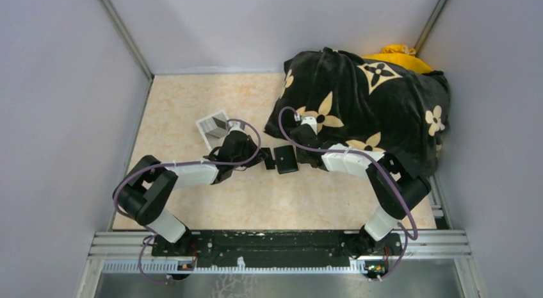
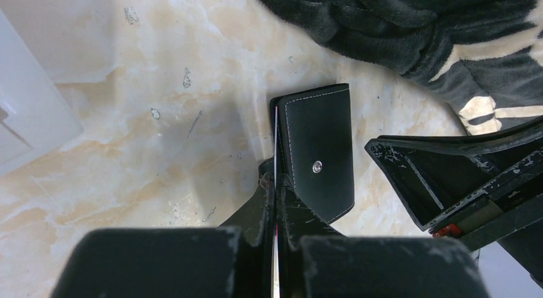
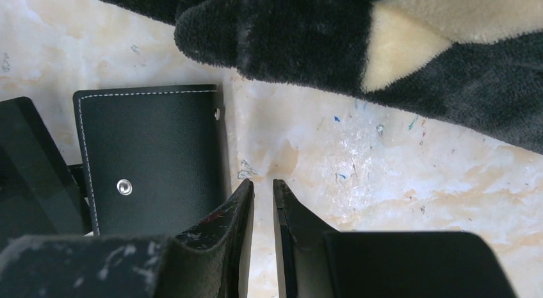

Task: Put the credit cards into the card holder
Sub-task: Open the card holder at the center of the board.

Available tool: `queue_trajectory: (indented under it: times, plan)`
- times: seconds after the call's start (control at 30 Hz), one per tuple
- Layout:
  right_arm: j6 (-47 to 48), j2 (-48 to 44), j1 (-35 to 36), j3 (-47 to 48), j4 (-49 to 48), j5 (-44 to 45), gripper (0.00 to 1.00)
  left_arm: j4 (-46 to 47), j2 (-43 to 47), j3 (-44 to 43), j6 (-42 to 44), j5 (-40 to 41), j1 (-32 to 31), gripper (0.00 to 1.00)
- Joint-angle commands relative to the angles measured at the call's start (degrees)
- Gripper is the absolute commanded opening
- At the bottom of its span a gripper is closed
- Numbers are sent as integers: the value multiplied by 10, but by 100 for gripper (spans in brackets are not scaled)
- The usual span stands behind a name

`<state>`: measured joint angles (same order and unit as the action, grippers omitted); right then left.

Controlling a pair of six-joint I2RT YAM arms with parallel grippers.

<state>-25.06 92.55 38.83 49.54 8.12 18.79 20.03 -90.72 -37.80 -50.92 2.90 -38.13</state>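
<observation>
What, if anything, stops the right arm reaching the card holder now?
Probably nothing, so likely yes: the right gripper sits beside the card holder, bare table and the blanket around it. The left gripper, pinching a card, crowds the opposite edge.

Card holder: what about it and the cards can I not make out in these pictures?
Left wrist: credit card seen edge-on only; the left gripper hides its near end.
All views: inside of the card holder hidden by its own cover.
Top external: card shows only as a dark rectangle.
</observation>
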Motion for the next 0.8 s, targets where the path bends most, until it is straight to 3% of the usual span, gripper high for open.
queue_trajectory:
  times: [0.0, 0.77]
  plan:
    - [9, 13, -5, 27, -23, -3, 18, 44, -20, -16, -10, -51, 18, 0]
    - [22, 46, -12, 27, -29, -21, 17, 99, -67, -21, -34, -138, 44, 0]
